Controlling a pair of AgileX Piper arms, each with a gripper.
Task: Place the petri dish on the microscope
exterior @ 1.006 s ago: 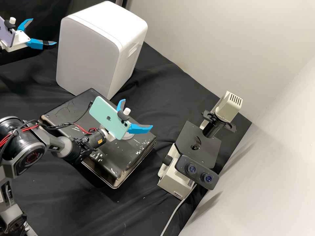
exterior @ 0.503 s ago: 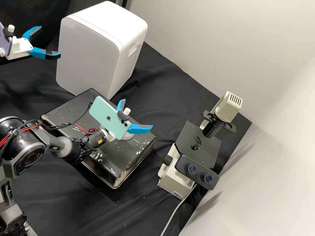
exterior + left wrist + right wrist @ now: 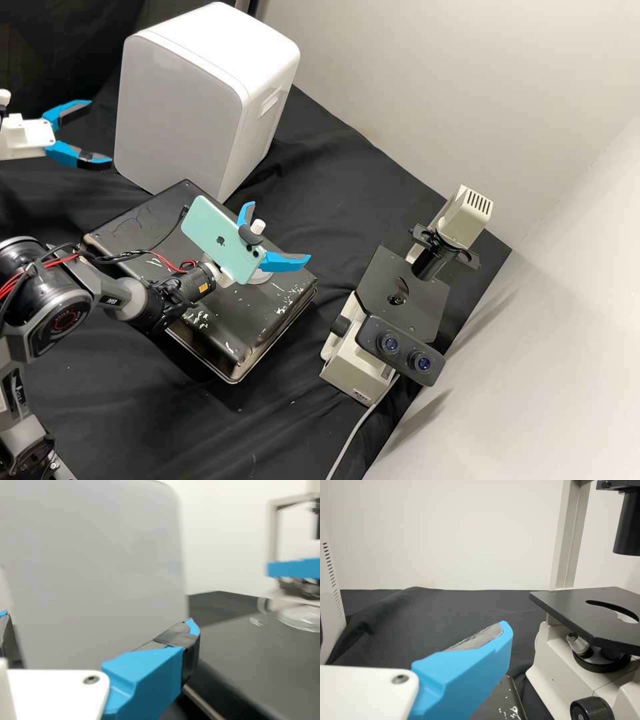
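- My right gripper (image 3: 280, 231) hung over the scuffed black metal tray (image 3: 220, 327) in the middle of the black cloth-covered surface (image 3: 333, 173), its two blue fingers spread well apart and holding nothing.
- The clear round petri dish (image 3: 302, 616) lay flat on that tray, directly beneath my right gripper. The fingers did not touch it.
- The grey-and-cream microscope (image 3: 393, 313) stood beyond the tray's edge near the wall, apart from the dish. Its flat black stage plate (image 3: 585, 610) carried nothing, and its two eyepieces faced away from the wall.
- My left gripper (image 3: 97, 132) hung at the far side of the surface, just beside the tall white rounded plastic box (image 3: 200, 93), with its blue fingers likewise apart and nothing between them.
- The white box stood behind the tray, close to its back edge.
- Seen from my left wrist, the box's pale wall rose right next to one blue finger (image 3: 150, 680).
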